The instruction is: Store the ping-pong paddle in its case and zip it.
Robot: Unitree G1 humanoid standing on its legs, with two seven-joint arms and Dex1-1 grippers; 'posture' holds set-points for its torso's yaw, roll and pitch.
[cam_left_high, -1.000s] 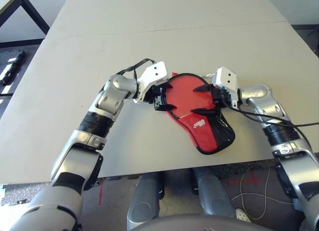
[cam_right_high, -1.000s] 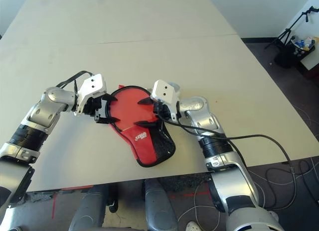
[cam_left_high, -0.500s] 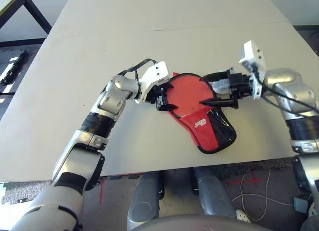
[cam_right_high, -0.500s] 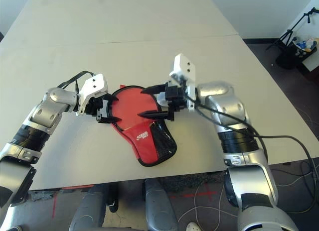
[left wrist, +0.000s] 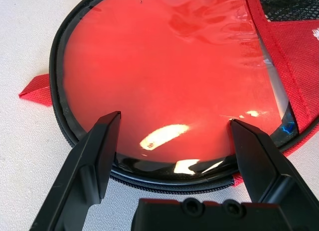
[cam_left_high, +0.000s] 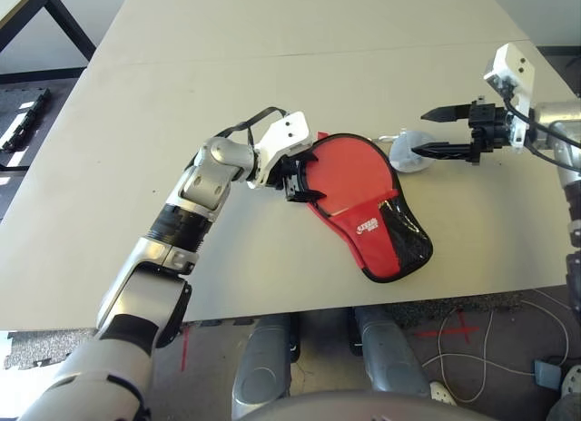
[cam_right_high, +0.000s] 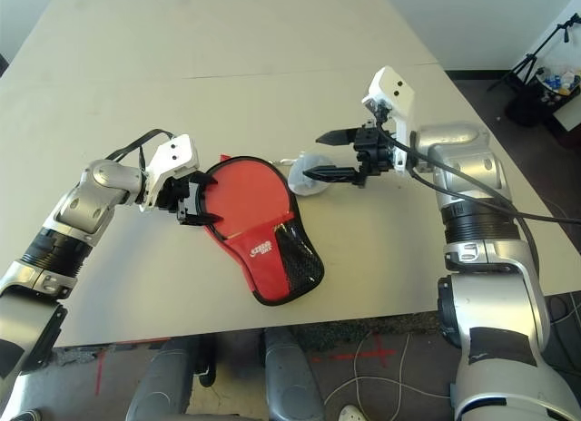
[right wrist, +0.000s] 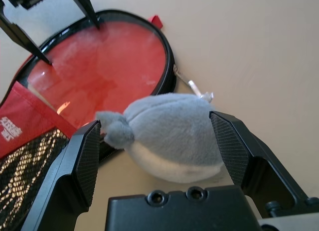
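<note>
- The case (cam_left_high: 368, 212) lies flat on the pale bench (cam_left_high: 272, 94), red side up, its round end toward the left gripper and its narrow end, with the black mesh pocket (cam_left_high: 405, 240) and white logo (cam_left_high: 364, 227), toward the bench's near edge.
- A glossy red round face fills the round end inside the black zip edging; the left wrist view shows it under what looks like a clear window. This seems to be the ping-pong paddle (left wrist: 164, 76) inside the case; its handle is hidden.
- I cannot tell whether the zip is closed all the way round.
- The left gripper (cam_left_high: 304, 176) sits at the round end's rim, fingers spread wide, their tips low over the case's edge and pinching nothing.
- The right gripper (cam_left_high: 434, 132) hovers above the bench, apart from the case, fingers spread and empty.
- A soft grey-white ball (right wrist: 169, 136) lies on the bench just beside the case's round end, below the right gripper, joined to the zip edging by a short cord.
</note>
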